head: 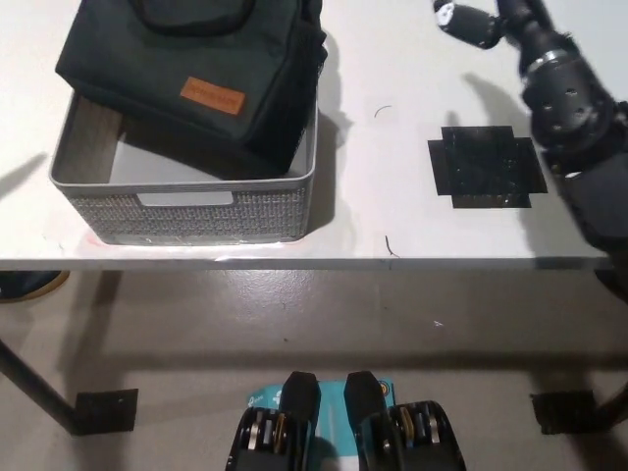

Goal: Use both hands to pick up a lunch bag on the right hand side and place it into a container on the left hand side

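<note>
The black lunch bag [191, 74] sits on the grey perforated container [196, 201] at the left part of the white table [392, 196], and it is not fully down inside: it lies tilted, resting across the far rim and the left wall, while the near part of the container floor is bare and visible. Its long axis runs roughly from left to right across the basket, with the orange label [213, 95] turned toward the robot. The right hand [471, 22] is at the top right of the picture, well apart from the bag and to the right of it, and it holds nothing; whether the fingers are spread or curled cannot be told, because only a part of the hand is in the picture. The left hand is not in view at all (only a faint shadow falls at the left edge of the table). So the bag lies to the left of the right hand, across the table, with a dark square mat [486, 167] near the black arm. By this judgement the placing is nearly done, and if the bag must be pushed lower, the right hand would need to travel leftward to reach its raised left end.
</note>
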Controlling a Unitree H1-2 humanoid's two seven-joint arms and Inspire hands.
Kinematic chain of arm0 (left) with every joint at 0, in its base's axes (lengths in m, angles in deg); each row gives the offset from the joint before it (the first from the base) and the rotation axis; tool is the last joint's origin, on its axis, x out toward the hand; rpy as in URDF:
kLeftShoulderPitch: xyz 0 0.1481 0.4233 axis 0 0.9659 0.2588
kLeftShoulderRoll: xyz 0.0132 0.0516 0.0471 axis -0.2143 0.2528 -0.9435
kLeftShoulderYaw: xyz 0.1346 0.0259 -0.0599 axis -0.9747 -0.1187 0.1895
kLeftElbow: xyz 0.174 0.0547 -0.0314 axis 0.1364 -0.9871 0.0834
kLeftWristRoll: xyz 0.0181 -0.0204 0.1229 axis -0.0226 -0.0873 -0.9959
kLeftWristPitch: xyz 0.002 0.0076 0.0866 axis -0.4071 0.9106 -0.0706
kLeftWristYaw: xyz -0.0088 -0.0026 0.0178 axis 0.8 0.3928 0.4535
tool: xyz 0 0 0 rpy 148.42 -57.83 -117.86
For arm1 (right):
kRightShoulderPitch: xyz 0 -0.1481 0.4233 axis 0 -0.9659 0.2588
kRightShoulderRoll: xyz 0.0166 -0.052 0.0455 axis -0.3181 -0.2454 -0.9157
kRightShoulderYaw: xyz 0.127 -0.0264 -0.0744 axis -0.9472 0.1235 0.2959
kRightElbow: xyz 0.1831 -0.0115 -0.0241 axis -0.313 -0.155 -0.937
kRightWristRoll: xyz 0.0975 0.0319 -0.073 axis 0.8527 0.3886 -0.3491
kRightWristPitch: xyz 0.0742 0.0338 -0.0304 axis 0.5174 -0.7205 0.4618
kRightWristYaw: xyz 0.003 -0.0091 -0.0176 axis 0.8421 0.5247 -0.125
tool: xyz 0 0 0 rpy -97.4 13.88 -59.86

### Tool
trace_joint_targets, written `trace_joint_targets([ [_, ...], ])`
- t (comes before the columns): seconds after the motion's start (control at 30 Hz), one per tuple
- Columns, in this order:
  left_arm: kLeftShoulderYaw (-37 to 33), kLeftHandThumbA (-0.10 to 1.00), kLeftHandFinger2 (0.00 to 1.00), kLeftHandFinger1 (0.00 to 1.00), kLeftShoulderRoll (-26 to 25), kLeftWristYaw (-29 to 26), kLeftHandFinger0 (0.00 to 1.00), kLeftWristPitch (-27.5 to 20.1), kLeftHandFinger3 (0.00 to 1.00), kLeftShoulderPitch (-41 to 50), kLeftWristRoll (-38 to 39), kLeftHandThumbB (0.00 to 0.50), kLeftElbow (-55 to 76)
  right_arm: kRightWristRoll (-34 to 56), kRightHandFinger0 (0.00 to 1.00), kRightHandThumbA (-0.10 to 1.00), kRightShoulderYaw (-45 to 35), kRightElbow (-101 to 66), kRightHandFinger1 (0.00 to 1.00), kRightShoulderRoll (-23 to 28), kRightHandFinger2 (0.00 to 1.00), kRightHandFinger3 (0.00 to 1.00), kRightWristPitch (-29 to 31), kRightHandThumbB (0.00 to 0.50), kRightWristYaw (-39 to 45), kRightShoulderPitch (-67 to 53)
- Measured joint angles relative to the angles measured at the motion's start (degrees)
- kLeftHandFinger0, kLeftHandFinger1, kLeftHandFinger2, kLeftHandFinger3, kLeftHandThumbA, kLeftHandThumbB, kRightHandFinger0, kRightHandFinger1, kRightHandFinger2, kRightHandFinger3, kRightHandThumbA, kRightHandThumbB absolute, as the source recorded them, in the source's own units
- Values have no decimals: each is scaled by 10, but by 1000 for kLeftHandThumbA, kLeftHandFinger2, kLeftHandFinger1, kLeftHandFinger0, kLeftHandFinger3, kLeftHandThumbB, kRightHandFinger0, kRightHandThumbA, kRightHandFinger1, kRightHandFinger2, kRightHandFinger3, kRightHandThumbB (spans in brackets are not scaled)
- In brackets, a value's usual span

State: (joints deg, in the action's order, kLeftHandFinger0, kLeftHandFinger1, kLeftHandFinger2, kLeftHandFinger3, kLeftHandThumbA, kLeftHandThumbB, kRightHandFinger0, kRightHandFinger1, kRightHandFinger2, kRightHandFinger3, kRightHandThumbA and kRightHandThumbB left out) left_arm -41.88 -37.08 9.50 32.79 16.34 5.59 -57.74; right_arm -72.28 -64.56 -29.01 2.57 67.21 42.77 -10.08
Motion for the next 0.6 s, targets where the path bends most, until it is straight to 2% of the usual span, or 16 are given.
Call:
trace_joint_targets([
  [0.03,3,1000,1000,1000,-5,6,1000,-5,1000,-2,-1,180,9,-1,1000,980,-4,-11,1000,4,1000,1000,-2,137,4,-1],
  [0.07,14,1000,1000,1000,-8,9,1000,-10,1000,1,2,238,23,-1,1000,1000,-10,-26,1000,7,1000,1000,-2,167,7,-5],
  [0.1,30,1000,1000,1000,-10,9,1000,-15,1000,6,6,265,40,-1,1000,1000,-17,-44,1000,10,1000,1000,-1,182,10,-10],
  [0.17,82,1000,1000,1000,-8,6,1000,-23,1000,33,23,232,101,4,1000,1000,-41,-96,1000,9,1000,1000,4,227,15,-34],
  [0.2,90,1000,1000,1000,-7,5,1000,-23,1000,39,26,229,111,5,1000,1000,-45,-106,1000,8,1000,1000,5,251,15,-41],
  [0.23,105,1000,1000,1000,-4,3,1000,-23,1000,51,31,246,132,7,1000,1000,-50,-119,1000,6,1000,1000,6,295,15,-50],
  [0.27,131,1000,1000,1000,9,0,1000,-23,1000,79,39,250,175,12,1000,1000,-59,-142,1000,1,1000,1000,8,273,15,-70],
  [0.3,140,1000,1000,1000,17,-2,1000,-23,1000,94,44,254,194,14,1000,1000,-63,-154,1000,-2,1000,1000,9,278,15,-82],
  [0.33,151,1000,1000,1000,28,-4,1000,-21,1000,109,49,287,218,16,1000,1000,-65,-167,1000,-6,1000,1000,9,262,15,-96],
  [0.4,166,1000,1000,1000,51,-6,1000,-20,1000,141,56,291,263,20,1000,1000,-67,-189,1000,-14,1000,1000,9,260,15,-121],
  [0.47,175,1000,1000,1000,75,-7,1000,-18,1000,169,62,329,301,24,1000,1000,-67,-212,1000,-21,1000,1000,9,279,15,-144],
  [0.5,181,1000,1000,1000,99,-10,1000,-17,1000,194,68,309,335,28,1000,1000,-67,-229,1000,-28,1000,1000,9,250,15,-166],
  [0.53,185,1000,1000,1000,118,-11,1000,-16,1000,215,72,314,360,30,1000,1000,-67,-245,1000,-35,1000,1000,10,229,15,-184],
  [0.57,185,1000,1000,1000,121,-12,1000,-16,1000,218,72,293,365,30,1000,1000,-67,-245,1000,-36,1000,1000,10,209,15,-187],
  [0.6,187,1000,1000,1000,147,-15,1000,-15,1000,244,78,284,397,33,1000,1000,-67,-266,1000,-44,1000,1000,10,206,15,-213],
])
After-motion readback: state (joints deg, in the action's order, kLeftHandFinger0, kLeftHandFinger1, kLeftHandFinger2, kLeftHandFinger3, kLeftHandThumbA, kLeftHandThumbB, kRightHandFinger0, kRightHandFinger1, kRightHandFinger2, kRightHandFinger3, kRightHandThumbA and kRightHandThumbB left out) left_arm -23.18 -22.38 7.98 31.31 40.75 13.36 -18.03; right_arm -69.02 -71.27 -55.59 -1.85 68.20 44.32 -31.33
